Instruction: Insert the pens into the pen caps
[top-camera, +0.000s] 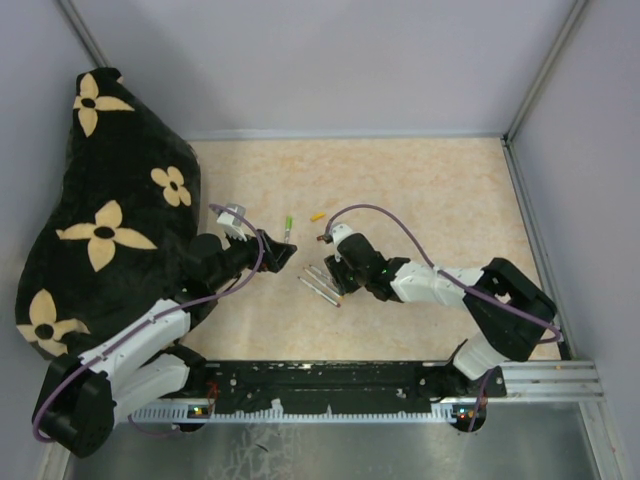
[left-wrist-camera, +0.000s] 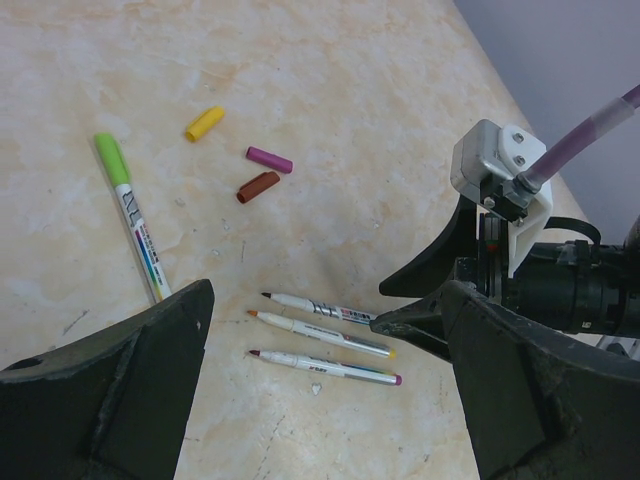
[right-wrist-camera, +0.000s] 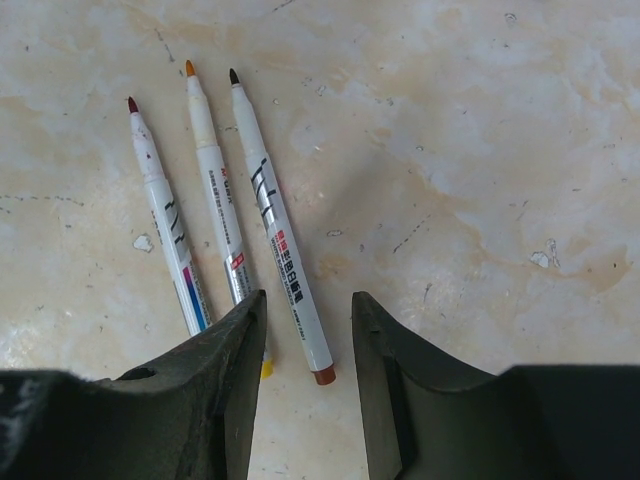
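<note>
I count one pen done: the green-capped pen lies finished on the tabletop. Three uncapped pens lie side by side, and the yellow cap, magenta cap and dark red cap wait loose nearby (no containers anywhere). My right tool hangs open over the pen ends; the left tool is open, empty.
</note>
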